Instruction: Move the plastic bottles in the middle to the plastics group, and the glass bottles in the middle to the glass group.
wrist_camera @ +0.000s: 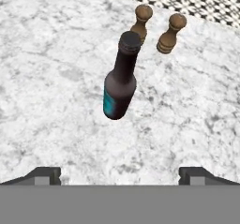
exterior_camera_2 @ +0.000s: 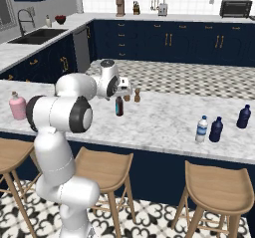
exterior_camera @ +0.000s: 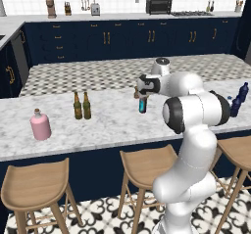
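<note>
The short teal-blue bottle [wrist_camera: 120, 85] with a dark neck stands upright on the marble counter, and shows in both base views [exterior_camera: 142, 105] [exterior_camera_2: 119, 106]. My gripper [wrist_camera: 119, 174] hovers above it [exterior_camera: 142, 95] [exterior_camera_2: 121, 95], open, with nothing between its fingers. Two near-identical brown beer bottles [exterior_camera: 77, 105] [exterior_camera: 87, 105] stand side by side to the left. At the right end, the small water bottle [exterior_camera_2: 201, 129] with a blue cap stands next to a dark navy bottle [exterior_camera_2: 216, 129]; a second navy bottle [exterior_camera_2: 243, 116] [exterior_camera: 238, 100] stands further right.
Two wooden mills [wrist_camera: 142, 19] [wrist_camera: 169, 33] stand just behind the teal bottle. A pink bottle [exterior_camera: 40, 125] sits at the counter's left end. Wooden stools [exterior_camera: 147, 167] line the near side of the island counter [exterior_camera: 108, 125].
</note>
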